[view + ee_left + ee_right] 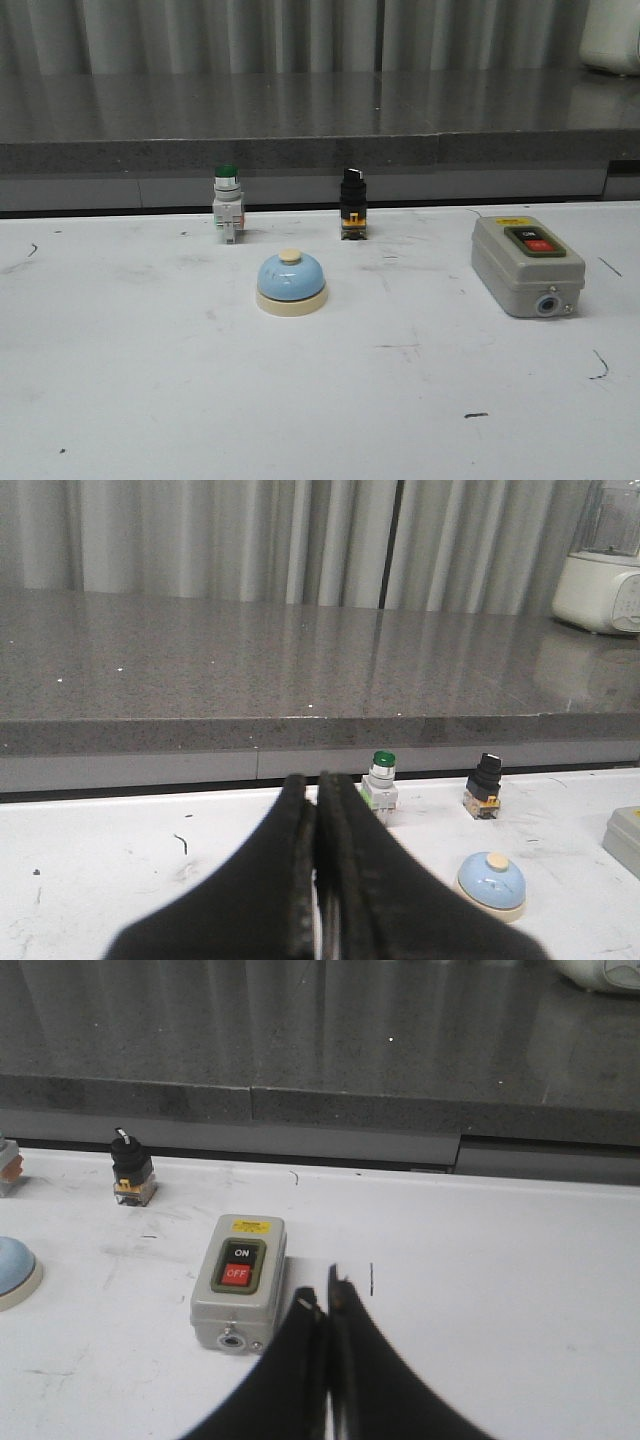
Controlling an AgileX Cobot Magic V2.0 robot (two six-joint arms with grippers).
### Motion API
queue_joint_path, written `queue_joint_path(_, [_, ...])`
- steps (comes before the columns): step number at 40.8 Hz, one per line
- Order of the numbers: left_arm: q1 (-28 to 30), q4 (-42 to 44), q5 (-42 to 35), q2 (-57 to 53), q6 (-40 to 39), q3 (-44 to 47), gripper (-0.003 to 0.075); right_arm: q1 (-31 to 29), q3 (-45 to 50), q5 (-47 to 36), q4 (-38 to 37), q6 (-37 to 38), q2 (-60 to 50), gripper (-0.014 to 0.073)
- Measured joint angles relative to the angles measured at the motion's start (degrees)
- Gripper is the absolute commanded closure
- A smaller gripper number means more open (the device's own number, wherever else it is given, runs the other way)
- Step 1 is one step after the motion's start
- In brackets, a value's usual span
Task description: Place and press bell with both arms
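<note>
The light-blue bell [291, 282] with cream base and cream button stands upright on the white table, near its middle. It also shows in the left wrist view [491, 884] and, cut by the frame edge, in the right wrist view [15, 1270]. Neither arm appears in the front view. My left gripper [316, 785] is shut and empty, well back from the bell. My right gripper [325, 1300] is shut and empty, well back from the grey switch box.
A grey switch box [527, 264] with ON and OFF buttons lies at the right. A green-capped push button [227, 203] and a black selector switch [352, 204] stand behind the bell. A raised grey counter [300, 120] runs along the back.
</note>
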Motion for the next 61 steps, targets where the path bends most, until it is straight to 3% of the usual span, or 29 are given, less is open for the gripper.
queue_joint_path(13, [0.00,0.00,0.08,0.00,0.00,0.00,0.0740,2.25,-13.12,-7.93,0.03,0.00,31.81,0.0660])
queue_joint_path(30, [0.00,0.00,0.21,0.00,0.00,0.00,0.0740,19.40,-33.09,-8.84,1.41,0.00,64.59,0.0660])
queue_joint_path(48, [0.00,0.00,0.24,0.00,0.00,0.00,0.0740,30.32,-58.08,4.78,5.09,0.10,87.37,0.0660])
queue_joint_path(61, [0.00,0.00,0.24,0.00,0.00,0.00,0.0740,31.57,-61.78,7.19,5.31,0.10,90.16,0.0660])
